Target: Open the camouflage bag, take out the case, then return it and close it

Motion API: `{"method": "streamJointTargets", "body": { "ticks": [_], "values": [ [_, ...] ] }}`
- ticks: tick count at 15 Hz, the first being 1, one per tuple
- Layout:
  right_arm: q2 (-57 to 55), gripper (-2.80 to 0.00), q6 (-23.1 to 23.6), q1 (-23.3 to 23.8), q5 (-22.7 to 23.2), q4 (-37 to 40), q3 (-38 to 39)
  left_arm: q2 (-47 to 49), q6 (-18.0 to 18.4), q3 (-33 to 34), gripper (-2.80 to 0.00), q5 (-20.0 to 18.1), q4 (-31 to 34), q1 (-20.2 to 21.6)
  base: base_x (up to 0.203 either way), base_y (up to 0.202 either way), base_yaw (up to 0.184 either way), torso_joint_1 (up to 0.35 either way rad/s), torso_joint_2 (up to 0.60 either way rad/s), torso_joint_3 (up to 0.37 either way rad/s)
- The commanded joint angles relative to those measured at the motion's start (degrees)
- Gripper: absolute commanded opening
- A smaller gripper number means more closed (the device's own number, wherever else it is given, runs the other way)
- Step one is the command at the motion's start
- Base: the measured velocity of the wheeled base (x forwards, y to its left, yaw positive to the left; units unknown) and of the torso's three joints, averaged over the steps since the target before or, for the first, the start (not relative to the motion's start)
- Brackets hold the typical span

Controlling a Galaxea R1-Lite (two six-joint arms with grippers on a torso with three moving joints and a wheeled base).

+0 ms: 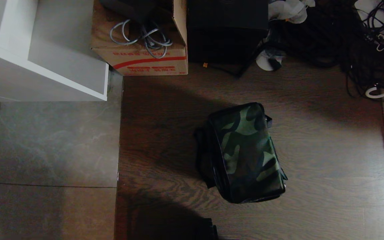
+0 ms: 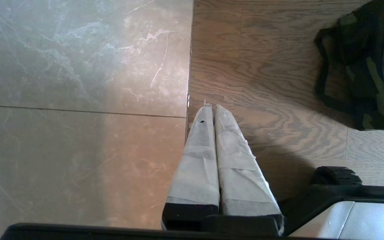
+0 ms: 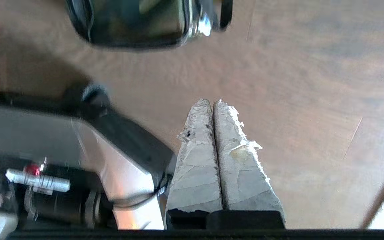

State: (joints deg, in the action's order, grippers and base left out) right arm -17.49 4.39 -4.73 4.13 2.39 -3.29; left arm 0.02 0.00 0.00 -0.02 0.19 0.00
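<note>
a white shelf unit (image 1: 42, 50) is seen at the far left over grey tile (image 1: 45, 146), with a cardboard box (image 1: 140, 36) of grey cables (image 1: 142, 35) beside it and a plain black box (image 1: 227, 30) next along. the camouflage bag (image 1: 247, 153) is found on the wood floor (image 1: 328, 143) right of centre, its patterned top panel flat and shut; the case is not seen and is judged to be inside. a tangle of black cords (image 1: 372, 36) fills the far right corner.

the left gripper (image 2: 211, 106) is held high over the seam of tile and wood, its taped fingers (image 2: 197, 156) pressed together on nothing, the bag well beyond the tips and off to one side. the right gripper (image 3: 211, 101) is likewise pinched together and empty, with one end of the bag and a metal ring ahead of its tips.

trouble is judged likeliest at the opening: with fingers this blunt and frayed, the pull could be missed, and the soft, unbraced bag could be dragged across the smooth floor rather than opened.
</note>
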Motion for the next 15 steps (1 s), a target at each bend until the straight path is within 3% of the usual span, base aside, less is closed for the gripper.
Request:
{"method": "streamJointTargets", "body": {
  "ticks": [1, 7, 10, 15],
  "values": [
    [1.6, -2.80, -0.1, 1.0, 0.3, 0.0, 0.5, 0.0, 0.0, 0.0, -2.80, 0.0, 0.0, 0.0, 0.000, 0.000, 0.000, 0.000, 0.00, 0.000],
    [9.8, -2.80, -1.2, 3.5, -0.2, -0.5, 0.7, 0.0, 0.0, 0.0, -2.80, 0.0, 0.0, 0.0, 0.000, 0.000, 0.000, 0.000, 0.00, 0.000],
    [10.2, -2.80, -1.8, 3.8, -4.1, -1.9, 3.8, 0.0, 0.0, 0.0, -2.80, 0.0, 0.0, 0.0, 0.000, 0.000, 0.000, 0.000, 0.00, 0.000],
    [10.2, -2.80, -1.4, 3.8, -3.8, -2.0, 3.3, 0.0, 0.0, 0.0, -2.80, 0.0, 0.0, 0.0, 0.000, 0.000, 0.000, 0.000, 0.00, 0.000]
  ]
}}
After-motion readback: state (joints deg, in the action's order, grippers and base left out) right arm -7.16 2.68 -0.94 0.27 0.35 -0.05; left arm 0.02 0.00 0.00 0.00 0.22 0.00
